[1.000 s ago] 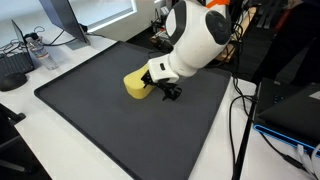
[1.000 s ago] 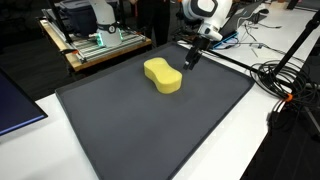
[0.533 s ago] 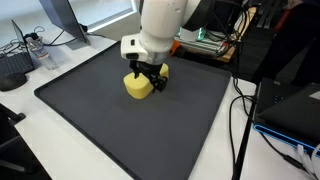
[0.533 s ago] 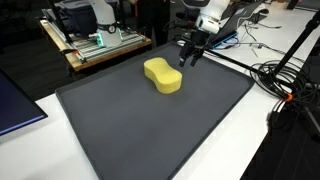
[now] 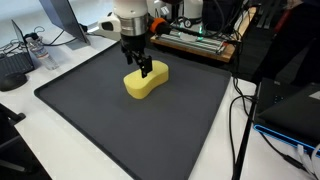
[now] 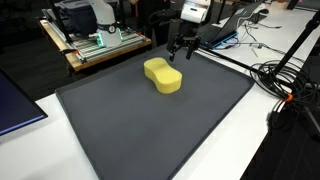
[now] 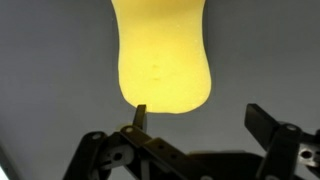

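A yellow peanut-shaped sponge lies on the dark grey mat, toward its far side. The sponge and the mat show in both exterior views. My gripper hangs well above the mat, by the sponge's near end, pointing down; seen from the opposite side, the gripper stands beside that end, off the mat surface. In the wrist view the sponge fills the upper middle. The gripper is open and empty; its left fingertip sits at the sponge's near edge.
A monitor and a keyboard stand on the white table beside the mat. Cables run along the mat's edge; more cables lie in a tangle. A wooden cart with equipment stands behind. A dark laptop is nearby.
The arm has swung sideways across the mat's far side, bringing the gripper up from beside the sponge to its near end. The jaws stayed open. The sponge has not moved.
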Motion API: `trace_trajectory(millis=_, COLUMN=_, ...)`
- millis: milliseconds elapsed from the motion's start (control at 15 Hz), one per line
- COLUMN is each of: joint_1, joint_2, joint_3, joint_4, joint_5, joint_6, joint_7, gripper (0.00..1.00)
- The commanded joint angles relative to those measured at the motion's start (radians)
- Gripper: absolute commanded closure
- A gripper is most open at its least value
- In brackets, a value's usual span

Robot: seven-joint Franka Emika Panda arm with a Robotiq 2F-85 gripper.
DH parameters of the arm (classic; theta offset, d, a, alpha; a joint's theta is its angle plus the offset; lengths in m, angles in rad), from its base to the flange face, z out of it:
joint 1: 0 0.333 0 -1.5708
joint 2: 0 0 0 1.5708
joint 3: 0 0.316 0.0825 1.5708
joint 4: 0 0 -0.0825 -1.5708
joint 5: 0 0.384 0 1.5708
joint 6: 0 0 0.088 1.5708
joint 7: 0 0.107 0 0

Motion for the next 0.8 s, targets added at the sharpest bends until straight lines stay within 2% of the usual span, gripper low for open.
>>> trace_trajectory(millis=0, joint_1=-0.054, joint_2=-0.114, joint_3=-0.007, joint_4=-0.118, joint_5=0.124, joint_6=0.050, joint_7=-0.072, gripper=0.00)
trace_trajectory(millis=200, joint_1=-0.079, joint_2=-0.159, joint_3=-0.030, joint_4=-0.149, joint_5=0.153, joint_6=0.026, joint_7=-0.073, gripper=0.00)
trace_trajectory(millis=267, joint_1=-0.063, joint_2=-0.101, joint_3=-0.025, joint_4=-0.091, joint_5=0.123, joint_6=0.020, joint_7=-0.063, gripper=0.00)
trace_trajectory(millis=667, joint_1=-0.059, joint_2=-0.102, joint_3=-0.029, joint_4=-0.094, joint_5=0.122, joint_6=0.020, joint_7=-0.064, gripper=0.00)
trace_trajectory(millis=733, joint_1=-0.081, joint_2=-0.101, joint_3=-0.027, joint_4=-0.087, joint_5=0.160, joint_6=0.025, joint_7=-0.108, gripper=0.00)
